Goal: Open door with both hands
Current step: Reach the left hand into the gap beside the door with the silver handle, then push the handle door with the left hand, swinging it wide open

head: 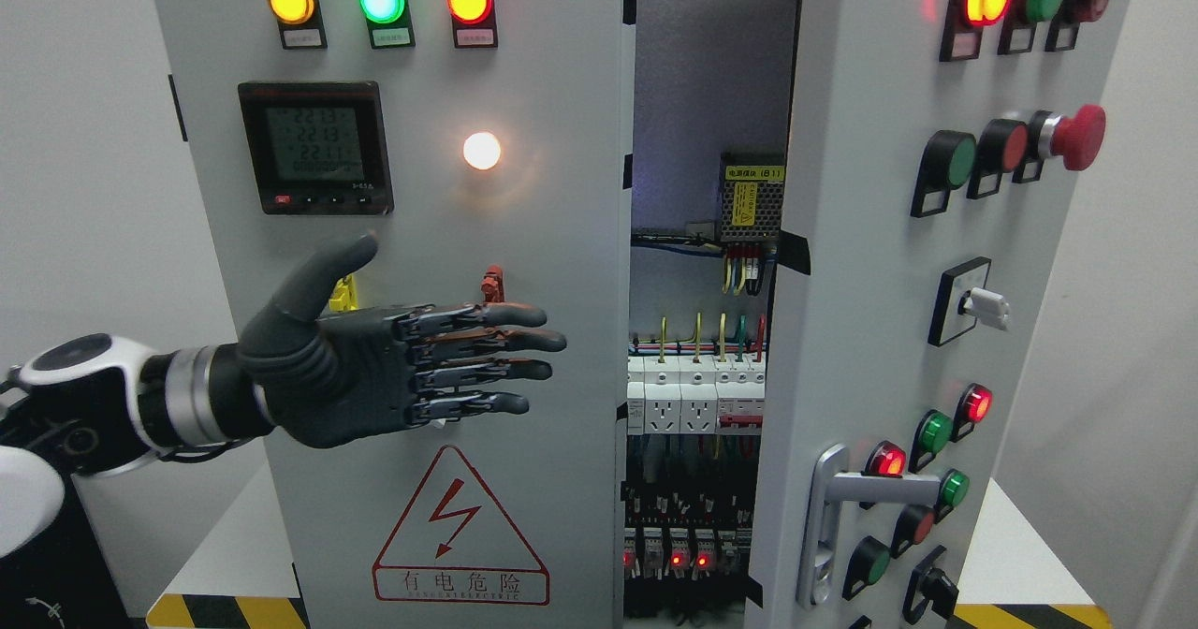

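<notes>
A grey electrical cabinet fills the head view. Its left door [524, 236] stands closed or nearly so, with three lit lamps, a digital meter [315, 147] and a warning triangle. The right door [861, 311] is swung partly outward, showing wiring, sockets and breakers [697, 395] in the gap. A silver handle [828, 517] sits low on the right door. My left hand [421, 358] is held flat in front of the left door, fingers straight and pointing right toward the gap, thumb up, holding nothing. The right hand is out of view.
The right door carries lamps, push buttons, a red emergency stop [1076, 136] and a rotary switch [978, 304] that stick out. The cabinet stands on a white platform [1020, 545] with yellow-black hazard striping at its front edge. White walls lie on both sides.
</notes>
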Robot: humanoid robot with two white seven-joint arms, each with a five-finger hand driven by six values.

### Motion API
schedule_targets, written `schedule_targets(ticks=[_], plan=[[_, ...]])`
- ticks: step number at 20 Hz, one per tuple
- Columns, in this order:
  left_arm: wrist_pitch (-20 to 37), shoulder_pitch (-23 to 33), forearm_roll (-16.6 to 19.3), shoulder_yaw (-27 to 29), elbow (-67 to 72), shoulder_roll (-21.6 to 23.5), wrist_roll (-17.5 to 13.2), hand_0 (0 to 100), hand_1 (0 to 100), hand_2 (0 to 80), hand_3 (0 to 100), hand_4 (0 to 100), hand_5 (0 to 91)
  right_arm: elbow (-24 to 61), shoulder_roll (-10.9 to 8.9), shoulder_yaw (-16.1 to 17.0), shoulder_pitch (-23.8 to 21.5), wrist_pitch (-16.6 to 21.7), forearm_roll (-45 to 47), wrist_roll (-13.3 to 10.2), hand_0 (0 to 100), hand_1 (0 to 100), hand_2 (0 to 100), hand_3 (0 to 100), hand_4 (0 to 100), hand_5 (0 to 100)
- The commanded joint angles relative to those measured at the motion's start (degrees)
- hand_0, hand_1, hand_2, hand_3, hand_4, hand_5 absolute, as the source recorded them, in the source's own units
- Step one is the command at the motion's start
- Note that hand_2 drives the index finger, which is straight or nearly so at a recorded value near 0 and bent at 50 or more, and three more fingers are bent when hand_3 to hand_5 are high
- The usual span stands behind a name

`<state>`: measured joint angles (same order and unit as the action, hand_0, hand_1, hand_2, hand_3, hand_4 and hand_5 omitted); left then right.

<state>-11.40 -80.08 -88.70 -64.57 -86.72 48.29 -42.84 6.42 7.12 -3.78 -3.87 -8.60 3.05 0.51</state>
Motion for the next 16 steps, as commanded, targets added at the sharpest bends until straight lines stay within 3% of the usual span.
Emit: schedule_targets(ticks=[1, 4, 16], plan=[[-0.20, -1.75, 0.02, 0.14, 3.30, -19.70, 3.54, 0, 0, 0.0, 0, 0, 0.0, -0.10, 0.00, 0.00, 0.00, -0.01, -0.06, -0.16, 0, 0, 0, 0, 0, 0], [-0.29, -3.06, 0.20, 1.02, 6.03, -25.33, 3.81, 0, 0, 0.0, 0, 0, 0.0, -0.10, 0.00, 0.00, 0.00, -0.01, 0.02, -0.16, 0, 0, 0, 0, 0, 0], [-1.35, -4.12, 0.64, 3.40, 10.52, -35.45, 4.69, 0, 0, 0.0, 0, 0, 0.0, -0.10, 0.00, 0.00, 0.00, -0.01, 0.02, -0.25, 0, 0, 0, 0, 0, 0]])
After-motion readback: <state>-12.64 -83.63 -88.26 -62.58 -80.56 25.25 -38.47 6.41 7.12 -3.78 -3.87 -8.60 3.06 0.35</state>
